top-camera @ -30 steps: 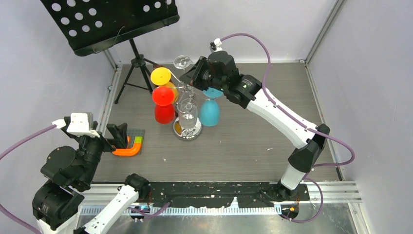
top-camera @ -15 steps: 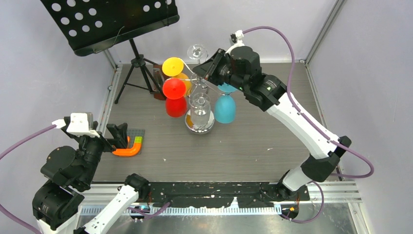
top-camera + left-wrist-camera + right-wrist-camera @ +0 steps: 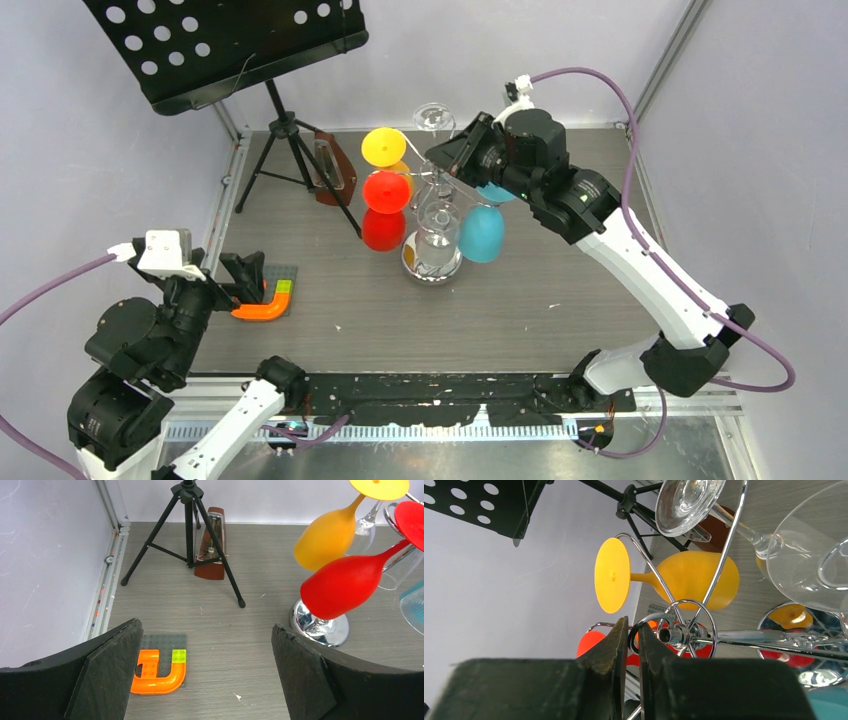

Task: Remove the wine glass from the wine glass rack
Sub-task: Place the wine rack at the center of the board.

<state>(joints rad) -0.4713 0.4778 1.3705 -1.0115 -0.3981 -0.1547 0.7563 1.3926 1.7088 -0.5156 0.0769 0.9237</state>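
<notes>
The chrome wine glass rack [image 3: 433, 262] hangs from my right gripper over mid-table, its post leaning. Several wine glasses hang on it upside down: yellow [image 3: 383, 147], red [image 3: 386, 190], blue [image 3: 482, 232] and clear [image 3: 433, 117]. My right gripper [image 3: 452, 160] is at the rack's top. In the right wrist view the right gripper [image 3: 632, 630] is shut on a thin chrome loop of the rack [image 3: 684, 630], with the yellow glass [image 3: 694, 577] and a clear glass foot [image 3: 686, 500] just beyond. My left gripper [image 3: 207, 665] stands wide open and holds nothing, high at the near left, apart from the rack's base [image 3: 320, 625].
A black tripod music stand [image 3: 285, 125] rises at the back left, with a brown metronome [image 3: 333, 165] beside its legs. An orange U-shaped piece on a grey plate [image 3: 268, 300] lies near my left gripper. Walls close in the table on the left, back and right.
My right arm has swung to the right, carrying the rack and its glasses over the table with it. The left arm has not moved.
</notes>
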